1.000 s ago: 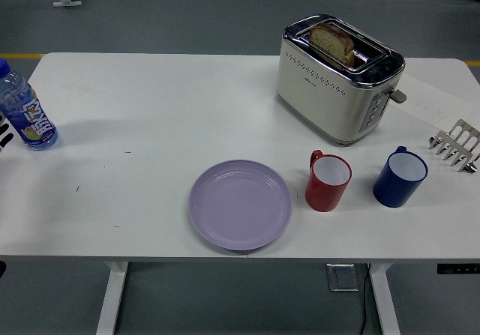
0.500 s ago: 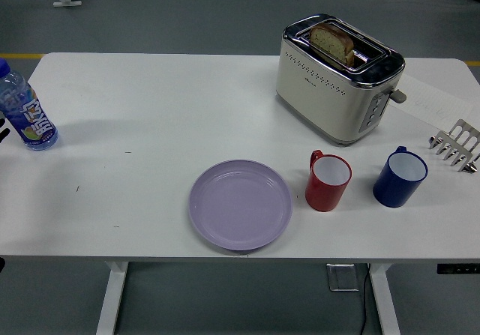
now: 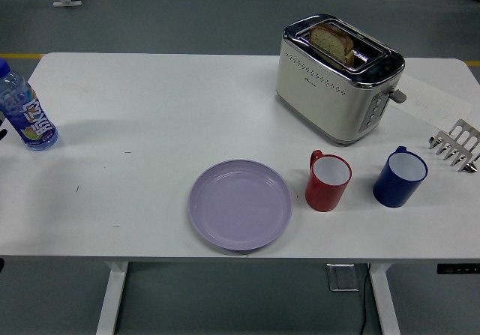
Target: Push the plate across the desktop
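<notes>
While nothing on the white table (image 3: 150, 110) is being touched, a dark sliver of the robot's left hand (image 3: 3, 134) shows at the far left edge, just beside the bottle; too little shows to tell how its fingers sit. The right arm is out of sight.

- Far left: clear plastic water bottle with blue cap and bright label (image 3: 24, 110), upright, well apart from the rest — probably parked out of any push path.
- Centre, near front edge: flat round lilac plastic plate (image 3: 240, 204), empty, lying level. No hand touches it. Open tabletop stretches to its left and behind it. Lying so, it fits either a plate waiting to be slid or one already slid to rest here; I can't judge which.
- Just right of plate: red mug with white inside (image 3: 328, 180), close but apart, handle facing left.
- Further right: dark blue mug (image 3: 400, 176).
- Behind the mugs: cream and chrome toaster (image 3: 337, 80), a slice of brown bread (image 3: 332, 41) standing in its slot.
- Far right edge: small metal toast rack (image 3: 456, 146).
</notes>
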